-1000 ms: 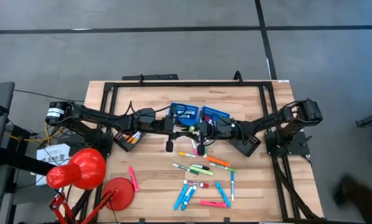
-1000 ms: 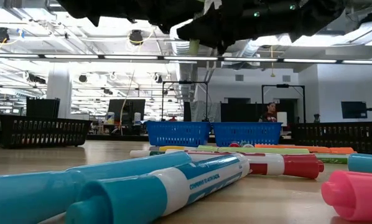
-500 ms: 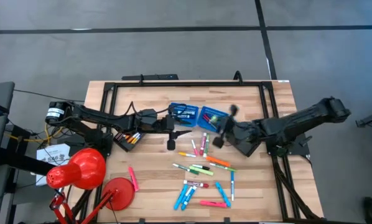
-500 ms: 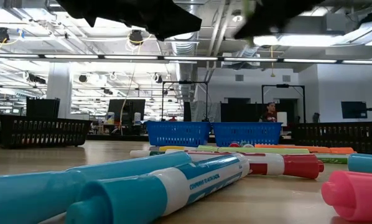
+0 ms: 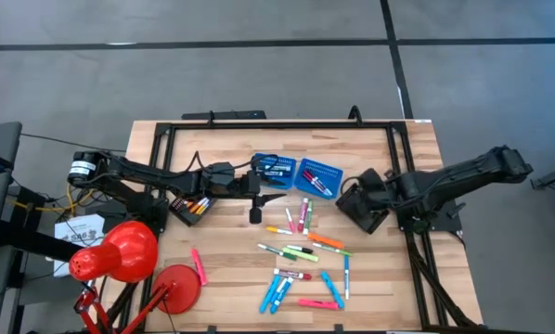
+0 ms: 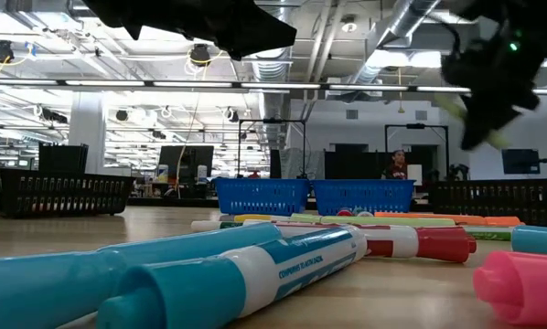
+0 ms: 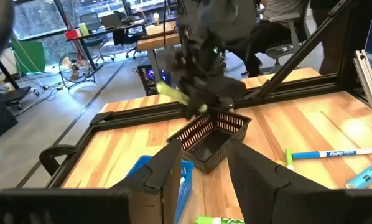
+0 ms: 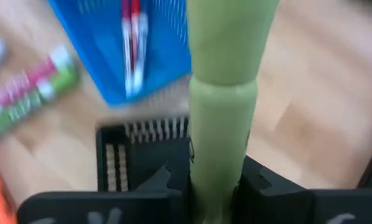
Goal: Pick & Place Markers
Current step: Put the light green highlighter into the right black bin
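My right gripper [image 5: 350, 193] is shut on a green marker [image 8: 220, 93] and hangs over the right black tray [image 5: 363, 210]. The left wrist view shows it too, above that tray [image 7: 214, 134]. My left gripper [image 7: 204, 180] stands open with nothing between its fingers, near the left blue basket [image 5: 276, 168] at mid-table. Several loose markers [image 5: 305, 250] lie flat on the wood nearer the front. Red markers [image 8: 131, 37] lie in the right blue basket [image 5: 319, 176]. My right gripper pinches the green marker between its two fingers at one end [image 8: 214, 183]. The rest of the marker sticks out forward past the fingertips. The fingers slant downward from the table's right side. The marker [image 7: 173, 96] is lifted clear, tilted, above the black tray.
A second black tray [image 5: 190, 206] with orange markers sits under the left arm. A red lamp [image 5: 120, 252] and its base [image 5: 177, 288] stand at the front left, with a pink marker [image 5: 199, 265] beside them. A black frame [image 5: 277, 125] rims the table.
My right gripper has drawn away from my left gripper at mid-table, carrying the green marker toward the table's right edge. It has tipped from near level to pointing steeply down over the right black tray. My left arm has stayed where it was.
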You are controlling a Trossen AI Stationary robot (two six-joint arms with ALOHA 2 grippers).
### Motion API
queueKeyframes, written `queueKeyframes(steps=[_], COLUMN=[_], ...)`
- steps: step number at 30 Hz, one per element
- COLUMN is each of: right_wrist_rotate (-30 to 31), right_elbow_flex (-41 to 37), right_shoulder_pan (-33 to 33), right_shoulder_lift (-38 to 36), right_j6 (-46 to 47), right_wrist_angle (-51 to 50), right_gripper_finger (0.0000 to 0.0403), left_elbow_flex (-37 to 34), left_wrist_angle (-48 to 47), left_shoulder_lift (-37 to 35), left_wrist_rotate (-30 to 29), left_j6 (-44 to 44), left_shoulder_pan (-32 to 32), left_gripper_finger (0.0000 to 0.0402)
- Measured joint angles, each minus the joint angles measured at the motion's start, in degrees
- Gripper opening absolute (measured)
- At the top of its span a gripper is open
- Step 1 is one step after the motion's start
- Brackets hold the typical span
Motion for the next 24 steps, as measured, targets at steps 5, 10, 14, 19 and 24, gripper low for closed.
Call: queueKeyframes(steps=[5, 10, 14, 19, 24], right_wrist_rotate=[-6.6, -10.2, -12.8, -12.7, -12.8], right_elbow_flex=[-2.7, -4.7, -5.4, -7.0, -9.0], right_shoulder_pan=[0.0, -0.1, 0.0, 0.0, 0.0], right_shoulder_lift=[1.0, 1.1, 1.1, 1.1, 1.1], right_j6=[0.3, 0.3, 0.3, 0.3, 1.9], right_wrist_angle=[1.1, 6.2, 6.8, 6.9, 6.9], right_gripper_finger=[0.0058, 0.0059, 0.0060, 0.0060, 0.0060], left_elbow_flex=[0.0, 0.0, 0.0, 0.0, 0.0], left_wrist_angle=[0.1, 0.4, 0.5, 0.7, 0.9], left_shoulder_lift=[0.0, 0.0, 0.0, 0.0, 0.0], left_wrist_rotate=[0.0, 0.0, 0.0, 0.0, 0.0], left_j6=[0.0, 0.0, 0.2, 0.2, 0.2], left_shoulder_pan=[0.3, 0.9, 1.1, 1.4, 1.7], left_gripper_finger=[0.0127, 0.0127, 0.0127, 0.0127, 0.0127])
